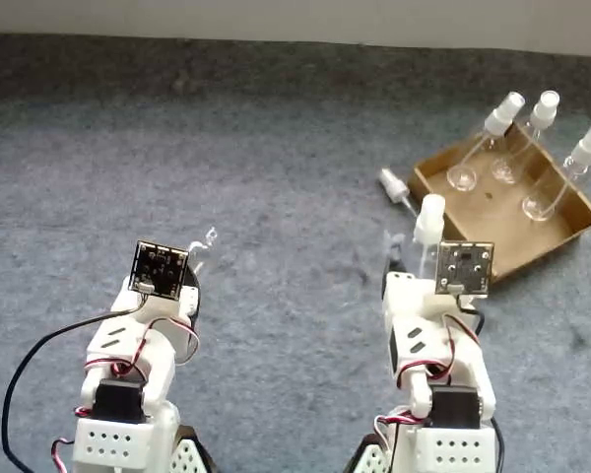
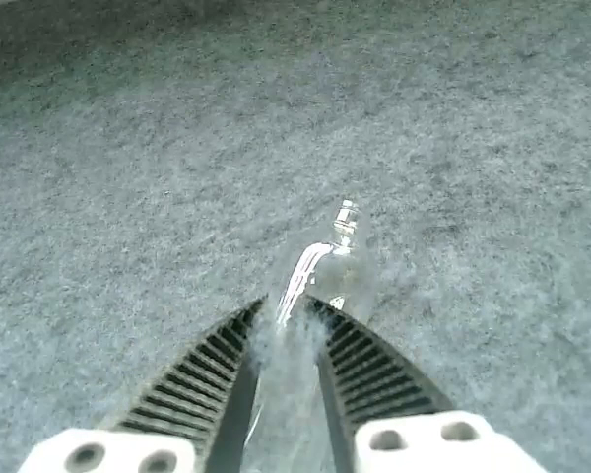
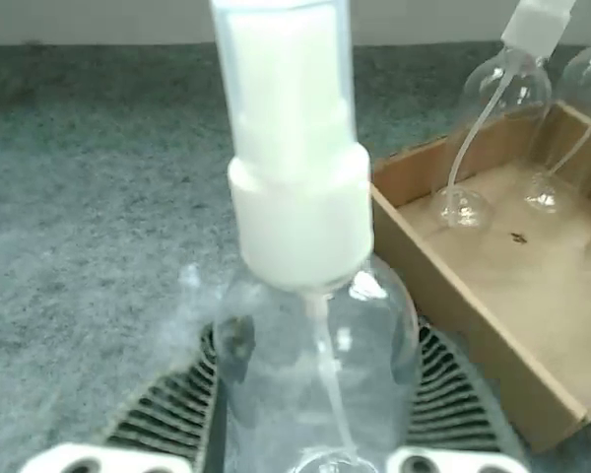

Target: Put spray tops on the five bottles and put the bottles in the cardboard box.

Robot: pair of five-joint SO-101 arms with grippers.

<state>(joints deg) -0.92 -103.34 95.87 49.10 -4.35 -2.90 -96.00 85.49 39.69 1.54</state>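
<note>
right claw clenched on capped bottle, just beside cardboard box | left claw shut above uncapped bottle | advice: clear box wall, lower into free corner, release gently

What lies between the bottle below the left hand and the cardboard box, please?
High view: bare carpet, then a loose spray top and the right hand's capped bottle.

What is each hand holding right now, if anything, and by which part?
Left hand holds nothing, shut above an uncapped clear bottle, neck sticking out ahead. Right hand grips a spray-topped bottle by its body.
</note>
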